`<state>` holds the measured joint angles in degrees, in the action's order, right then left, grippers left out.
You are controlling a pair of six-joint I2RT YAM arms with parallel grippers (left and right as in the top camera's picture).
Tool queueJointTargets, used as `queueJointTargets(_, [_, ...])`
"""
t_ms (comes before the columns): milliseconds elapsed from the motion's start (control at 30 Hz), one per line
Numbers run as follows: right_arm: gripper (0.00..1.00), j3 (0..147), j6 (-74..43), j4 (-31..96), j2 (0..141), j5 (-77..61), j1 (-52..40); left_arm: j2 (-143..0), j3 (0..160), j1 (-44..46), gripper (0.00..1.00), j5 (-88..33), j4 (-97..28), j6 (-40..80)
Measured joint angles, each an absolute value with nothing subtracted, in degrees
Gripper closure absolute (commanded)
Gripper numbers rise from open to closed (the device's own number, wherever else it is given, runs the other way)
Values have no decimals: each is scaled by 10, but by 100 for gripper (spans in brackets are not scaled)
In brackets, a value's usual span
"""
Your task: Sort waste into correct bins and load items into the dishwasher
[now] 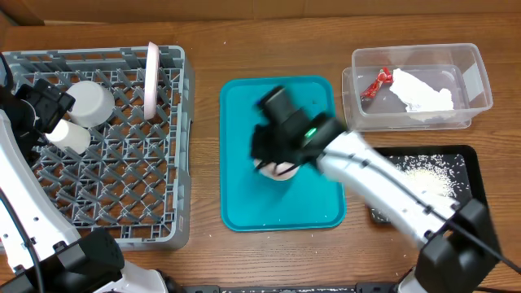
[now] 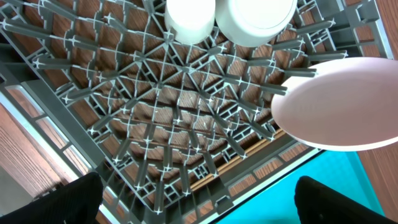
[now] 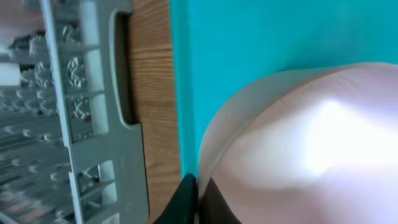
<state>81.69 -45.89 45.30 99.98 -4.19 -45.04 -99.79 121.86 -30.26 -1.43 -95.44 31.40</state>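
The grey dishwasher rack point(image 1: 138, 187) stands at the left and holds a white bowl point(image 1: 89, 102), a small cup point(image 1: 69, 137) and a pinkish plate point(image 1: 152, 79) standing on edge. My left gripper point(image 1: 47, 104) hovers over the rack's left side, open and empty; its wrist view looks down on the lattice point(image 2: 155, 112), the cup point(image 2: 189, 18), the bowl point(image 2: 255, 18) and the plate point(image 2: 339, 102). My right gripper point(image 3: 198, 200) is shut on the rim of a second white bowl point(image 3: 298, 149) over the teal tray point(image 1: 244, 187). Only a sliver of that bowl point(image 1: 281, 172) shows overhead.
A clear tub point(image 1: 480, 73) at the back right holds a red wrapper point(image 1: 376, 84) and a white napkin point(image 1: 423, 91). A black tray point(image 1: 466, 161) below it carries loose rice point(image 1: 423, 175). Bare wood separates rack and teal tray.
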Motion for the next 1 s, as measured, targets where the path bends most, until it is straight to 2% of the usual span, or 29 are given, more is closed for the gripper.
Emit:
queueJointTargets(233, [95, 818, -484, 433, 1072, 92, -552, -998, 1219, -303, 0, -14, -954, 314])
queueJointTargets(333, [82, 818, -488, 435, 1097, 107, -555, -998, 1219, -303, 0, -14, -954, 314])
queueJointTargets(400, [76, 818, -489, 435, 1101, 109, -552, -998, 1219, -303, 0, -14, -954, 314])
queueJointTargets(433, [69, 818, -491, 436, 1101, 109, -551, -998, 1219, -303, 0, -14, -954, 314])
queueJointTargets(567, [63, 848, -491, 497, 1101, 109, -548, -998, 1219, -303, 0, -14, -954, 314])
queueJointTargets(633, [18, 886, -495, 545, 1101, 114, -547, -998, 1219, -303, 0, -14, -954, 314])
queueJointTargets(667, [5, 911, -492, 566, 1101, 121, -544, -998, 1219, -303, 0, -14, -954, 314])
queueJointTargets(700, [0, 939, -493, 592, 1101, 130, -541, -998, 1219, -303, 0, -14, -954, 314])
queueJointTargets(867, [0, 1073, -490, 712, 1093, 187, -489, -998, 1219, -303, 0, -14, -954, 314])
queueJointTargets(1000, [0, 1179, -491, 835, 1090, 225, -392, -998, 1219, -303, 0, -15, -956, 314])
